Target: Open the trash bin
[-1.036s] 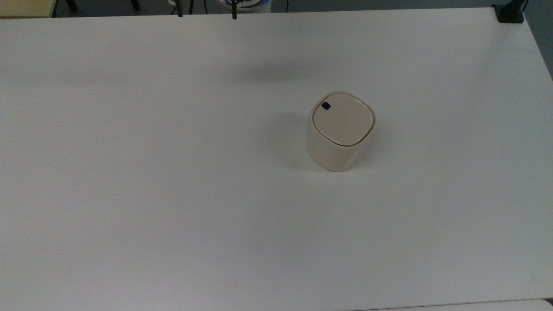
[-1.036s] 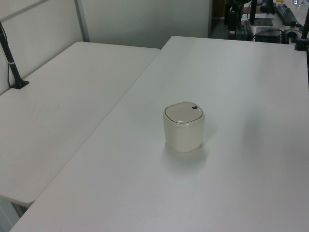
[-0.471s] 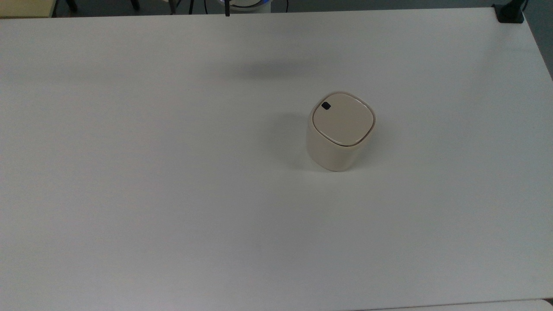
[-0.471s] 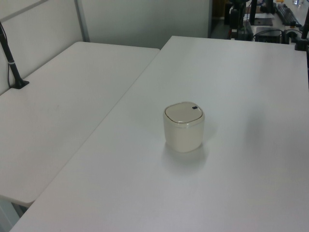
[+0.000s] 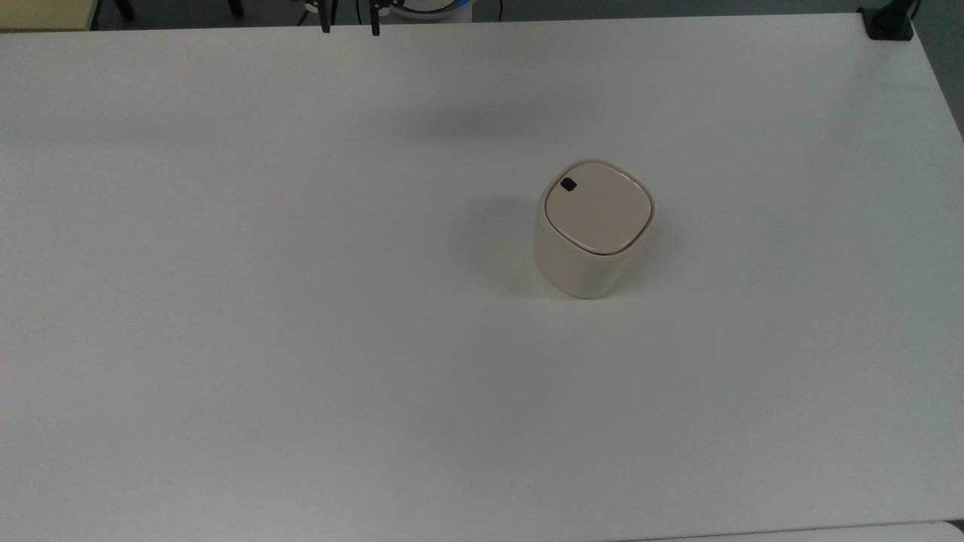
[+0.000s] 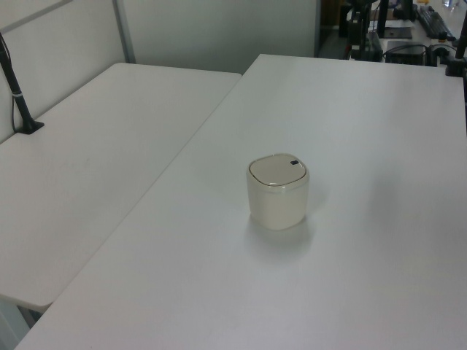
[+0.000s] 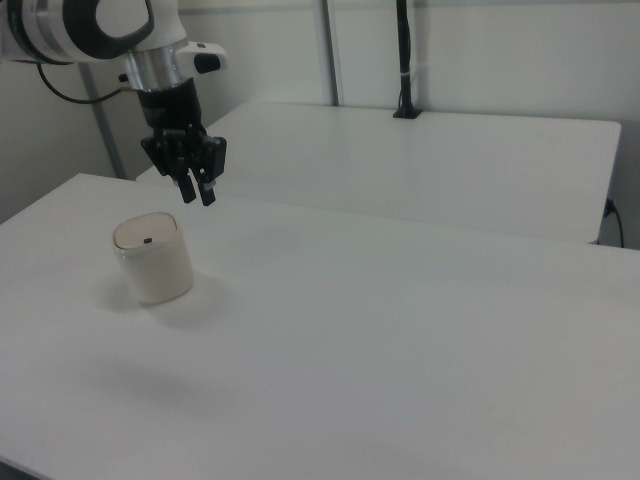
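End effector (image 7: pixel 197 190): black two-finger tool on the white arm, hanging above the counter, fingers pointing down and parted with a visible gap, gripping nothing; up and to the right of the bin in the right view, well apart from it. Fingertips (image 5: pixel 326 21) also poking in at the top edge of the top view.
Trash bin (image 5: pixel 591 229): cream-beige, rounded-square, standing upright on the counter, right of centre in the top view, roughly central in the left view (image 6: pixel 278 191), toward the right view's left (image 7: pixel 152 259).
Lid (image 5: pixel 597 207): flat and shut, flush with the rim.
Button (image 5: pixel 568 184): small black square near the lid's upper-left corner in the top view.
Counter (image 5: pixel 301 339): white, wide bare surface on every side of the bin; bin well clear of all edges.
Neighbouring counter (image 6: pixel 87 168): white, butted along the left view's left edge, seam running diagonally.
Black clamp (image 5: pixel 889 22): at the counter's far right corner in the top view.
Black post (image 7: pixel 404 60): upright at the back of the far counter in the right view.
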Motion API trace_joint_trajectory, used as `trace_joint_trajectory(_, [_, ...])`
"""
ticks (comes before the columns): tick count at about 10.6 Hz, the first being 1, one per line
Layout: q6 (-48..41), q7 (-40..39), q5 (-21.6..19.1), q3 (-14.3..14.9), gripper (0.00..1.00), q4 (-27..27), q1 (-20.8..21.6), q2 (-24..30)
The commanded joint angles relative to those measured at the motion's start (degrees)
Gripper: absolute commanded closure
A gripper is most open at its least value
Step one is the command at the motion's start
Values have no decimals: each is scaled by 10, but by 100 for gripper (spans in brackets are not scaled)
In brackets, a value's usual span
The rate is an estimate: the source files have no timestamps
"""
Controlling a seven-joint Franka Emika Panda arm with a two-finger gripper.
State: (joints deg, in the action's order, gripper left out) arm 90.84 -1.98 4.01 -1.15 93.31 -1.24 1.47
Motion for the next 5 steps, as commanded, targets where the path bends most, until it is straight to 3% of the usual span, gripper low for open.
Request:
trace_joint_trajectory(1, [-4,-15,-9,4,98,8,5,8])
trace_joint_trajectory(4, [16,-15,-9,-5,100,9,17,-7])
trace_joint_trajectory(5, [26,-15,-8,-6,100,9,39,-19])
